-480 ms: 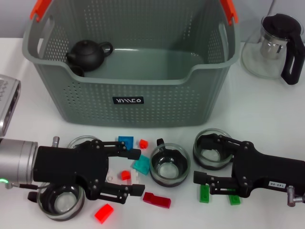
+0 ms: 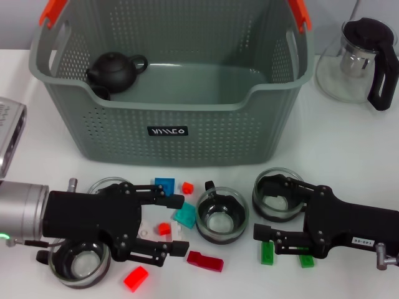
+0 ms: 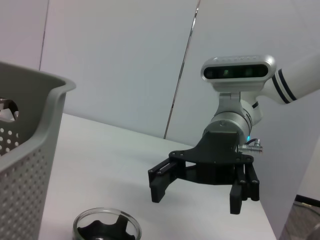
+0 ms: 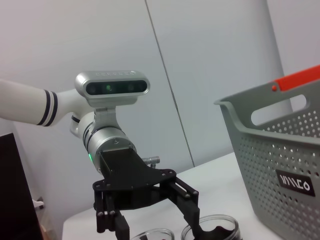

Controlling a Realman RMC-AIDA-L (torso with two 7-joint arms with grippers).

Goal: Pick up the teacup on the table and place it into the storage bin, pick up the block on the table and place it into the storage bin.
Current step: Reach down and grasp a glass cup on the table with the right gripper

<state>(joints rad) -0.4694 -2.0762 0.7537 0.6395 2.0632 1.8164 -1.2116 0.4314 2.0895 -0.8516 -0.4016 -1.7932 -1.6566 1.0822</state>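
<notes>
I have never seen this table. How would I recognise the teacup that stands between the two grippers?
Start at the storage bin, the large grey-green basket at the back of the table. In front of its black label, among small coloured blocks, stands a glass teacup. Unlike the other cups, it sits free midway between the left gripper and right gripper, handle toward the bin.

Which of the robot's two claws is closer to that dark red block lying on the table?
Left. The left gripper has its lower finger right beside the dark red block. The right gripper sits farther off, past the middle glass cup.
</notes>
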